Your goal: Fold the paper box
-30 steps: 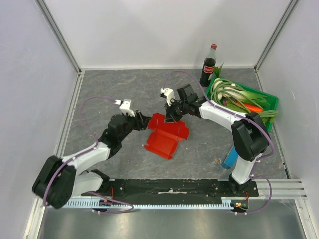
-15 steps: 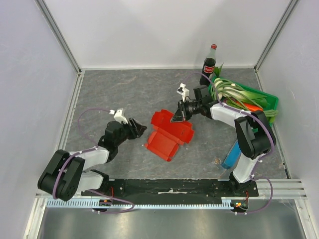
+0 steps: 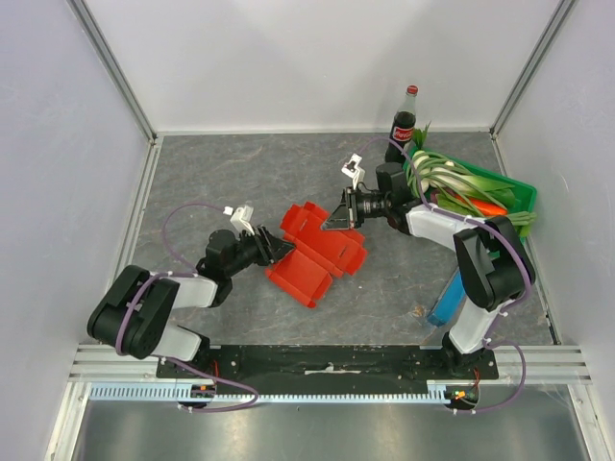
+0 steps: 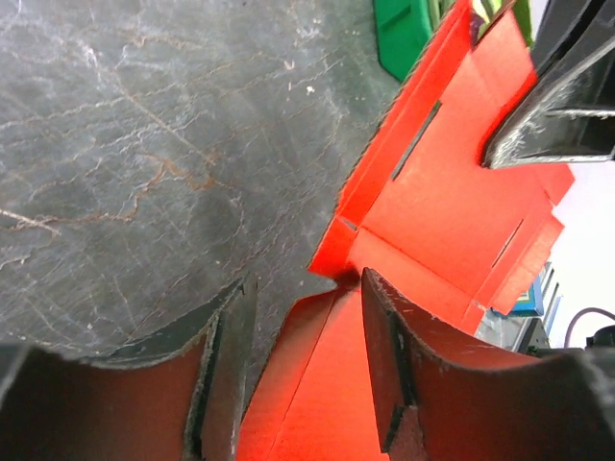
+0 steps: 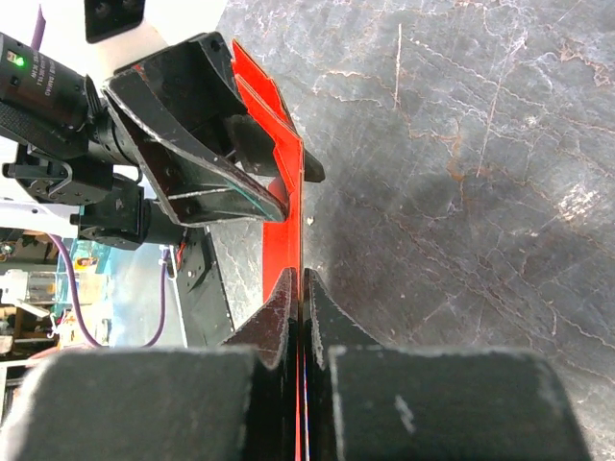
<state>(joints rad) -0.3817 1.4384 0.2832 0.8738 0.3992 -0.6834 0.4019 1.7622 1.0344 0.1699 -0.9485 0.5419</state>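
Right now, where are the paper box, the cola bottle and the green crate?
paper box [image 3: 317, 257]: top external view, middle of the red sheet.
cola bottle [image 3: 403, 132]: top external view, its red label.
green crate [image 3: 516, 183]: top external view, far right rim.

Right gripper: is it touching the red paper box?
Touching. The right wrist view shows the right gripper shut on the thin edge of the paper box, pinching it from both sides with no gap.

Bright red paper box [image 3: 317, 254], grey veined table [image 3: 240, 173].
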